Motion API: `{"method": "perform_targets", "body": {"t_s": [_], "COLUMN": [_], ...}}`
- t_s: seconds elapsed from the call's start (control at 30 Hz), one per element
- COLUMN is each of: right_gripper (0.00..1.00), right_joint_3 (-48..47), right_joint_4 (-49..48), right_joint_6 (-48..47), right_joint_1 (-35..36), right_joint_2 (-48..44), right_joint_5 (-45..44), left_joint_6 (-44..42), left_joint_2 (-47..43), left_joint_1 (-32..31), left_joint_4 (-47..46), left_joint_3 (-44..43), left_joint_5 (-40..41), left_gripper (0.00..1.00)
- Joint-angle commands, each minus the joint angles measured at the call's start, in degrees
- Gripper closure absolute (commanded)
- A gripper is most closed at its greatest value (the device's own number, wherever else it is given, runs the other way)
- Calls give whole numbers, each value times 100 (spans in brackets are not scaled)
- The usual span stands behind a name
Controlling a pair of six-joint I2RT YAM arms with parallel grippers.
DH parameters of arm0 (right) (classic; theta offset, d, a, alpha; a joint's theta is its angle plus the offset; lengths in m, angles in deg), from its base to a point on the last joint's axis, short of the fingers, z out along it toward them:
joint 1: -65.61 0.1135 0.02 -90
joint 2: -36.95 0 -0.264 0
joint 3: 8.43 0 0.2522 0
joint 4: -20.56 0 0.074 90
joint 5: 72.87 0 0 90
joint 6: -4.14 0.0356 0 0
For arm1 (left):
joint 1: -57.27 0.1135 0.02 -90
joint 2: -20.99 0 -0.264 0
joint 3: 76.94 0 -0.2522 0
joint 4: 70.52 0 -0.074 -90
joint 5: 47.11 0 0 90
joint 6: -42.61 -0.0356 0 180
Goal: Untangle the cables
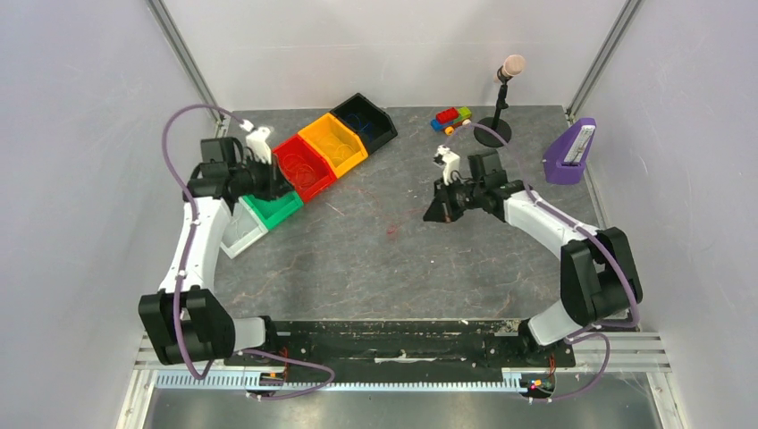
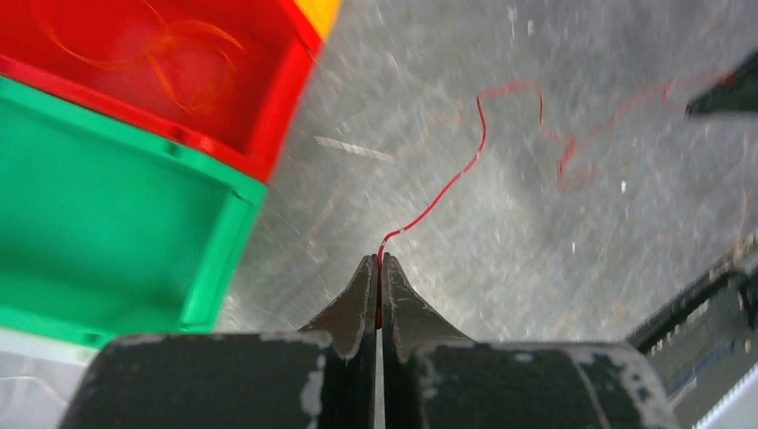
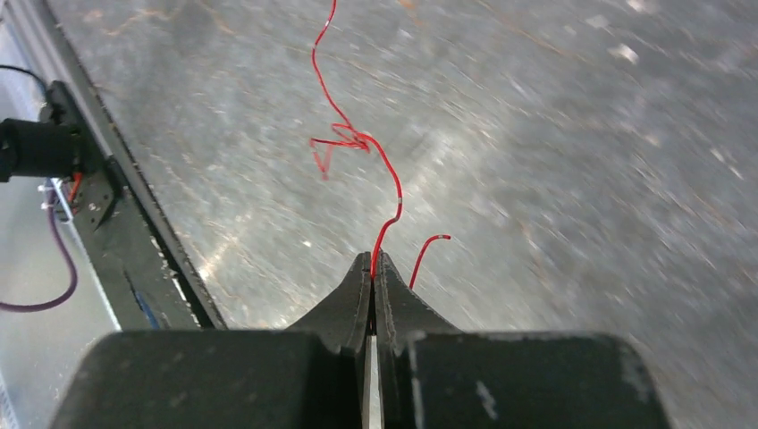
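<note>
A thin red cable stretches over the grey table between my two grippers. My left gripper is shut on one end, beside the green bin. My right gripper is shut on the other end, with a short free tail sticking out beside the jaws. The cable has a small knot partway along, seen as a red speck from above. In the top view the left gripper is by the bins and the right gripper is right of centre. An orange cable lies in the red bin.
A row of bins stands at the back left: black, orange-yellow, red, green, white. Toy blocks, a microphone stand and a purple holder are at the back right.
</note>
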State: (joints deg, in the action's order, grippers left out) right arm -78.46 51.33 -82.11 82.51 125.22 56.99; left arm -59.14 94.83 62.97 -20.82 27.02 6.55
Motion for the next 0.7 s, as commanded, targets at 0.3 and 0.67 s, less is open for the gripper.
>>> {"method": "perform_targets", "body": {"t_s": [0.3, 0.67], "right_gripper": [100, 100], "right_joint_3": [-2620, -5108], "right_joint_4": [-2485, -3337], "right_joint_6": [1897, 2336], "right_joint_1": [2037, 3030], "right_joint_2": [1858, 4241], "right_joint_5": [-514, -2010], "left_joint_6": [1100, 663], "left_joint_2": [171, 4], "left_joint_1": [323, 340], "left_joint_4": [-493, -792], "left_joint_3": [-2136, -1917], "left_joint_5": [1644, 2831], "left_gripper": [98, 98]}}
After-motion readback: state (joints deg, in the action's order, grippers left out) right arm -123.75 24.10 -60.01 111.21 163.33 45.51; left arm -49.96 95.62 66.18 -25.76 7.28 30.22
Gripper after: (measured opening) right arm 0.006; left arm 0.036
